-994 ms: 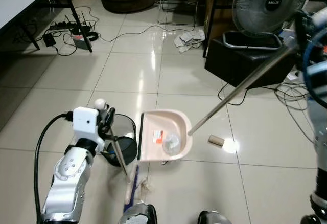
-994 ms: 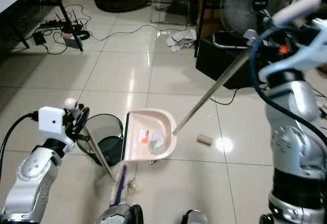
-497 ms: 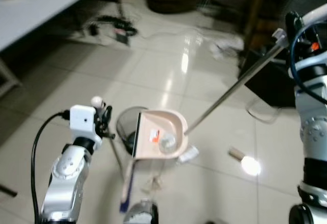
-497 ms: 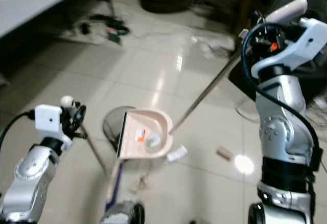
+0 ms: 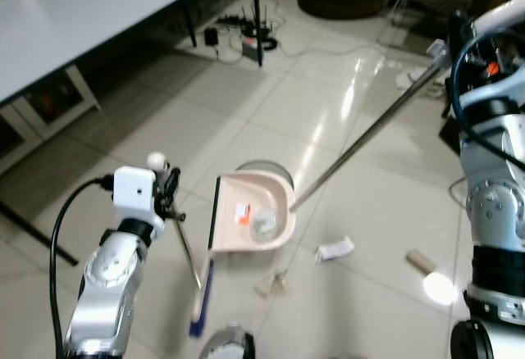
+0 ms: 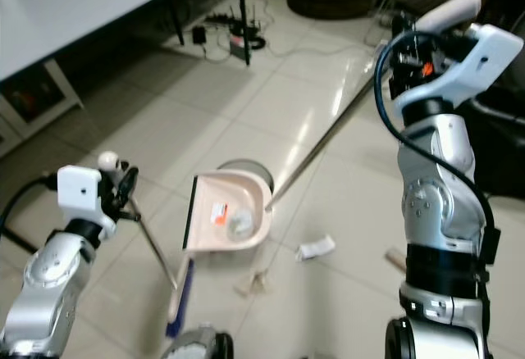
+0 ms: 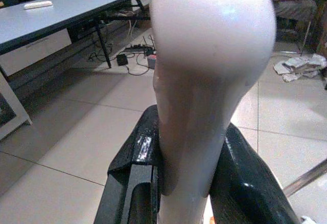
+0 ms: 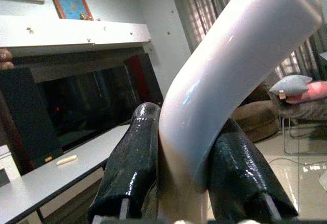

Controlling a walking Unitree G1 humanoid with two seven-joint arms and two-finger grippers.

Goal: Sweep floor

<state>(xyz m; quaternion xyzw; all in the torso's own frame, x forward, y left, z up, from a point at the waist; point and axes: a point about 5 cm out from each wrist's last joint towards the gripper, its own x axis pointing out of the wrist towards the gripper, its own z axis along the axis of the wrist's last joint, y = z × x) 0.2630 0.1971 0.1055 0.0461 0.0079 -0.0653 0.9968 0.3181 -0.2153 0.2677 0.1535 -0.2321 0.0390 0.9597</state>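
My two head cameras look down at the same tiled floor and dustpan; my wrist cameras sit close behind each handle, facing outward

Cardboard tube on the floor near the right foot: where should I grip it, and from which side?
Grip the tube across its middle, coming from above, fingers straddling its sides. It lies flat on the tile, so the ends give little hold and it may roll. Both the left gripper and right gripper are full with handles.
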